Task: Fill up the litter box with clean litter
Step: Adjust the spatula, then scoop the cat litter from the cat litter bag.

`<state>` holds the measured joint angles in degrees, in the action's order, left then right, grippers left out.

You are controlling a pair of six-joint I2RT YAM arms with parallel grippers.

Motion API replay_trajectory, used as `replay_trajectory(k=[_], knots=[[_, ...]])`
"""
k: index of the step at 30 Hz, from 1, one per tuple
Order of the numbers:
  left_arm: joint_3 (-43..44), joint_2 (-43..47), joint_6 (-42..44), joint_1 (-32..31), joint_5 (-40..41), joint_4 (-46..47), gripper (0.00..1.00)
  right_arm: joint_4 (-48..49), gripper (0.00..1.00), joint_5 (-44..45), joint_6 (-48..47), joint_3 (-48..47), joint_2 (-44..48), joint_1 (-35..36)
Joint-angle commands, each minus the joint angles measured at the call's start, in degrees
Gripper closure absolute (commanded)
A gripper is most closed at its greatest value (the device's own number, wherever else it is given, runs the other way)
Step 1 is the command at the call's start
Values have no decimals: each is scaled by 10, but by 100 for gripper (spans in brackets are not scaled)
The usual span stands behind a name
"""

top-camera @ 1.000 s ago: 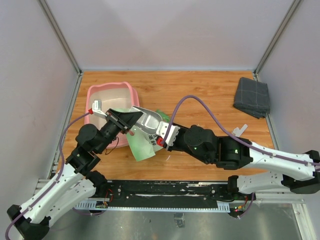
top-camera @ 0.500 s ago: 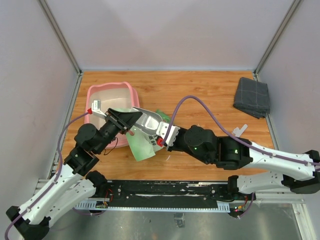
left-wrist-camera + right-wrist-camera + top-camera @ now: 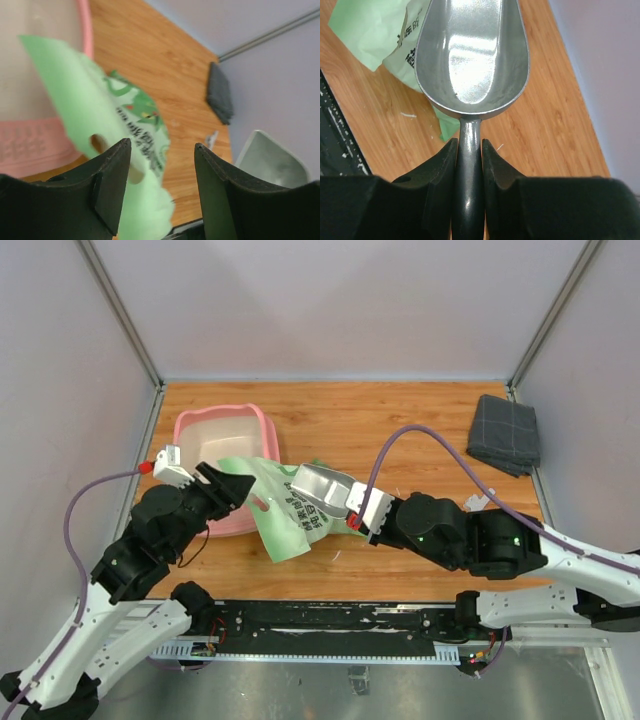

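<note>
Box (image 3: 222, 411) looks empty, filling all ahead: my right gripper (image 3: 469, 146) clamps the bare scoop (image 3: 471, 55), left gripper (image 3: 162, 146) wide, bag (image 3: 285, 525) at box's four o'clock.

Bright even light, glare in scoop (image 3: 470, 55), litter box (image 3: 30, 145) and bag (image 3: 135, 115) blurred

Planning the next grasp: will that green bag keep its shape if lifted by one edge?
Probably not: the green bag lies creased, sagging across the litter box rim, so likely floppy. It looks like thin film, so it may slip.
</note>
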<state>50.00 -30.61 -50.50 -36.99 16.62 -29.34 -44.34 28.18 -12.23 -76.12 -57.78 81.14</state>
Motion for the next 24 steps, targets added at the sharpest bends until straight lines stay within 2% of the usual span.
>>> replay_trajectory(k=[1, 4, 9, 11, 15, 16, 17, 20, 21, 23, 24], knots=[[-13, 30, 26, -4, 60, -135, 42, -103, 99, -19, 76, -42, 18, 19], [-48, 61, 36, -4, -4, -109, 38, -115, 99, -21, 96, -38, 35, 19], [-124, 77, -15, -4, -119, -71, 35, -119, 99, -49, 111, -9, 55, 19], [-164, 85, -34, -4, -155, -24, 34, -124, 99, -73, 117, 5, 55, 19], [-232, 104, -74, -4, -229, 131, 33, -133, 99, -121, 131, 25, 56, 19], [-239, 102, -82, -4, -237, 160, 35, -135, 99, -130, 135, 27, 56, 19], [-241, 97, -87, -4, -243, 185, 42, -138, 99, -140, 139, 28, 58, 19], [-217, 62, -98, -4, -250, 230, 77, -147, 99, -173, 148, 26, 61, 20], [-204, 45, -102, -4, -259, 241, 87, -151, 99, -179, 151, 25, 61, 20], [-172, 7, -107, -4, -288, 275, 98, -160, 99, -183, 152, 21, 57, 20], [-156, -13, -111, -4, -310, 287, 100, -162, 99, -184, 152, 17, 54, 20]])
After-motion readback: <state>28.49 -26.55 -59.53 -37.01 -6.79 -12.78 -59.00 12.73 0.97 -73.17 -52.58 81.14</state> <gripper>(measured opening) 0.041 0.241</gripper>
